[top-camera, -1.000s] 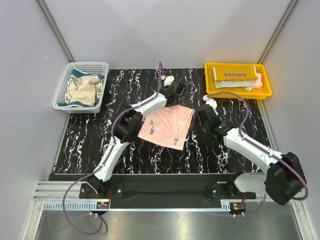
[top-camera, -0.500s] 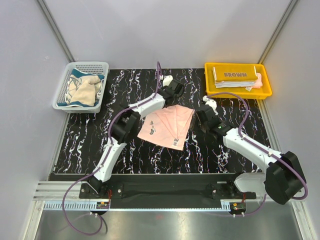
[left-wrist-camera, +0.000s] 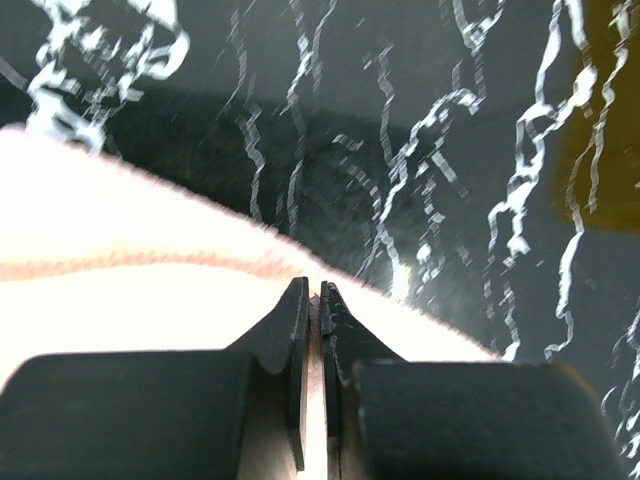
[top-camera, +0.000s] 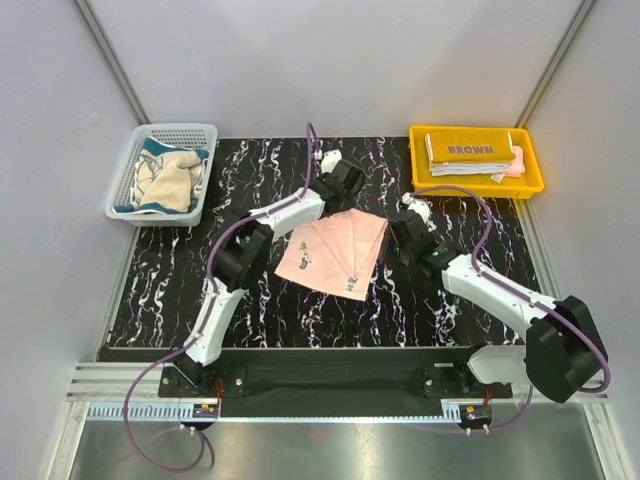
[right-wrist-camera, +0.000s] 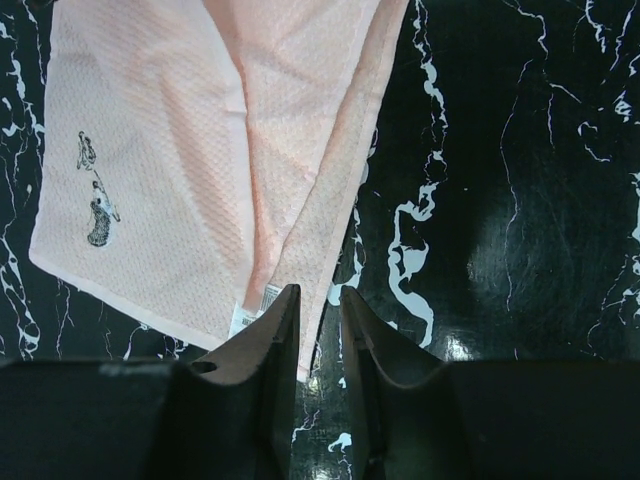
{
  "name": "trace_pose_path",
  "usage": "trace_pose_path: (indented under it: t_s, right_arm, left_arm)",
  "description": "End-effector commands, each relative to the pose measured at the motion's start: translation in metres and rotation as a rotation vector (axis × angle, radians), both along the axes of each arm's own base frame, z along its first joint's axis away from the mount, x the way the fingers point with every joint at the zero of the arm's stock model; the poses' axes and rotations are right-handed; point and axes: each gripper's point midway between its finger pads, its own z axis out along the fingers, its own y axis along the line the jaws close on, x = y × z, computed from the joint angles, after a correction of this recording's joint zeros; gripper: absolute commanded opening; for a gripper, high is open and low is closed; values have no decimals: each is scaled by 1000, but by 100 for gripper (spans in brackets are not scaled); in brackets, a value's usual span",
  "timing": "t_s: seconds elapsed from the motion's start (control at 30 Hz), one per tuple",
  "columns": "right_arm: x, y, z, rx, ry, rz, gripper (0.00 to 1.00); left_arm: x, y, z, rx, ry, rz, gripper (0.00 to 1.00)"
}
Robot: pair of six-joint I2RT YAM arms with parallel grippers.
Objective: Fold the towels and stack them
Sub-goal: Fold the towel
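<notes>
A pink towel (top-camera: 335,252) lies partly folded in the middle of the black marbled table. My left gripper (top-camera: 346,187) is at its far corner. In the left wrist view the left gripper (left-wrist-camera: 312,290) is shut on the pink towel's (left-wrist-camera: 150,260) edge. My right gripper (top-camera: 400,243) is at the towel's right side. In the right wrist view the right gripper (right-wrist-camera: 318,295) has its jaws a narrow gap apart just over the pink towel's (right-wrist-camera: 180,150) hemmed edge, near its label. A yellow towel (top-camera: 470,150) tops a folded stack. A cream-teal towel (top-camera: 168,178) lies crumpled.
The yellow tray (top-camera: 530,182) with the folded stack stands at the far right. The white mesh basket (top-camera: 180,132) with the crumpled towel stands at the far left. Grey walls close in the table on three sides.
My left gripper has shifted slightly left and away at the towel's far corner. My right gripper has barely moved. The towel has not visibly moved.
</notes>
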Motion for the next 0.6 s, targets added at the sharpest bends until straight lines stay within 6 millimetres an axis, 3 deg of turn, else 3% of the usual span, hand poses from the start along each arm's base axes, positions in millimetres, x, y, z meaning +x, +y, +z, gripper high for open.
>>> trace_pose_path:
  t_s: [0.0,0.07,0.1,0.13,0.3,0.33,0.37,0.57]
  right_arm:
    - [7,7,4,34,-15,7,29]
    - [7,10,3,44,-7,18,29]
    - [8,13,2,48,-1,20,29]
    - [8,14,1,51,8,22,29]
    - [8,32,-9,83,59,78,29]
    - [8,35,-10,90,66,86,29]
    - [7,39,-15,95,85,97,30]
    - [-6,62,-25,114,127,139,32]
  left_arm:
    - [-3,8,44,-82,-62,33,0]
    - [-7,19,63,-110,-85,53,0]
    - [-19,30,48,-83,-55,59,0]
    - [-23,35,66,-101,-80,65,0]
    - [-54,75,63,-93,-59,119,0]
    - [-61,85,51,-88,-41,127,0]
    - [-66,89,61,-100,-55,125,0]
    - [-91,117,37,-42,1,139,0]
